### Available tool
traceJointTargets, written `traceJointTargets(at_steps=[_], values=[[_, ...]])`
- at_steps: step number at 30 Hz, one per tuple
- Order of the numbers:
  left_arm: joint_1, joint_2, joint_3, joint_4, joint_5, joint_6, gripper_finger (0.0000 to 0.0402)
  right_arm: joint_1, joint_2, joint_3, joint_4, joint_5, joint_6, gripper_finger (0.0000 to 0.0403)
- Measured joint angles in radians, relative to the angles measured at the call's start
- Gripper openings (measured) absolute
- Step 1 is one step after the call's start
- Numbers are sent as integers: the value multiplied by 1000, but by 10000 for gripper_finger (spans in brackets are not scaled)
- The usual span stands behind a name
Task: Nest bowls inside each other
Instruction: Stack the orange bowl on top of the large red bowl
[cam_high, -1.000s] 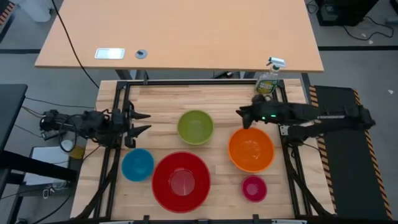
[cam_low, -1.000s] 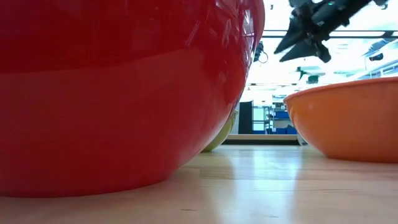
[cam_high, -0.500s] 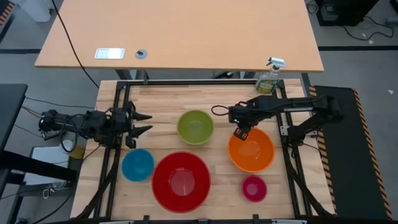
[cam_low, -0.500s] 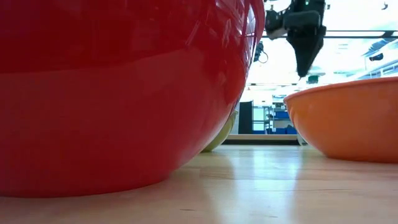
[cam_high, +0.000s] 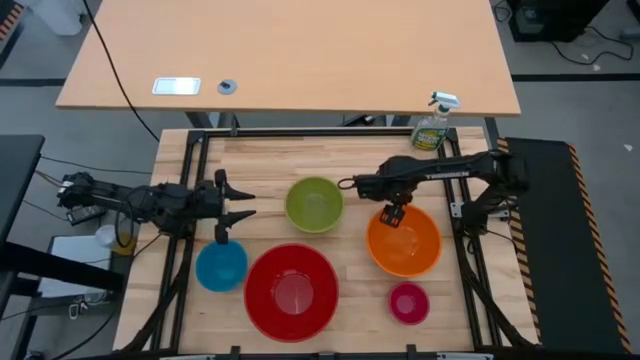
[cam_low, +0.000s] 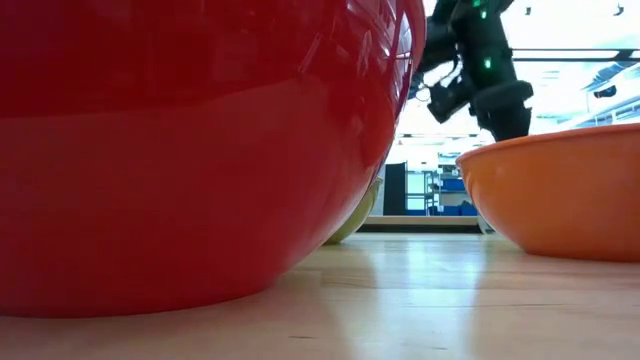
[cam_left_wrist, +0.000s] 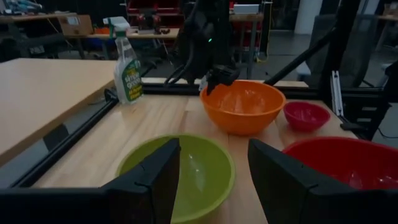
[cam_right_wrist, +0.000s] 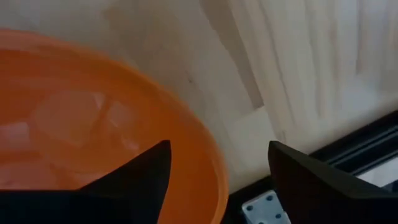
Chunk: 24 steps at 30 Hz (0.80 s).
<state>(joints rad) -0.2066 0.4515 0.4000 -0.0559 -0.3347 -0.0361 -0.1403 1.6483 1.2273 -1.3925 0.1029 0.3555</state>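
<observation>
A: What do we have on the table (cam_high: 260, 165)?

B: We see five bowls, none nested, all sitting apart on the pale wood. The red bowl (cam_high: 291, 291), the largest, is at the near middle. The blue bowl (cam_high: 221, 266) sits just to its left, and the small magenta-pink bowl (cam_high: 408, 302) is to its right near the front edge. The yellow-green bowl (cam_high: 314, 204) is at the centre, farther back. The orange bowl (cam_high: 404, 241) is to the right of centre.

A: Where are the arms?

B: We find the right gripper (cam_high: 390, 215) pointing down at the back-left rim of the orange bowl. In its wrist view its two dark fingers (cam_right_wrist: 134, 180) stand wide apart, with the bowl's rim passing between them; one finger is over the inside, the other over the wood outside. They hold nothing. We cannot tell whether they touch the rim.

A: And the left side?

B: The left gripper (cam_high: 236, 204) hovers at the table's left, pointing toward the yellow-green bowl, jaws spread and empty. It is just behind the blue bowl.

A: Anything else?

B: A green spray bottle (cam_high: 431, 127) stands at the back right corner. In the low view the red bowl fills most of the left, with the orange bowl on the right.
</observation>
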Motion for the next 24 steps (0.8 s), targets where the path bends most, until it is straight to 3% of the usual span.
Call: traceJointTargets(at_steps=[7, 12, 17, 24], values=[[0, -10, 0, 1, 0, -2, 192, -30, -6, -118, 150, -45, -90, 200], [0, -8, 0, -1, 0, -2, 192, -28, -2, -144, 207, -57, -127, 113], [0, -9, 0, 0, 0, -2, 192, -29, -6, -116, 228, -169, -98, 30], [0, -24, 26, -44, 0, -2, 192, -27, -2, -30, 170, -202, -41, 17]])
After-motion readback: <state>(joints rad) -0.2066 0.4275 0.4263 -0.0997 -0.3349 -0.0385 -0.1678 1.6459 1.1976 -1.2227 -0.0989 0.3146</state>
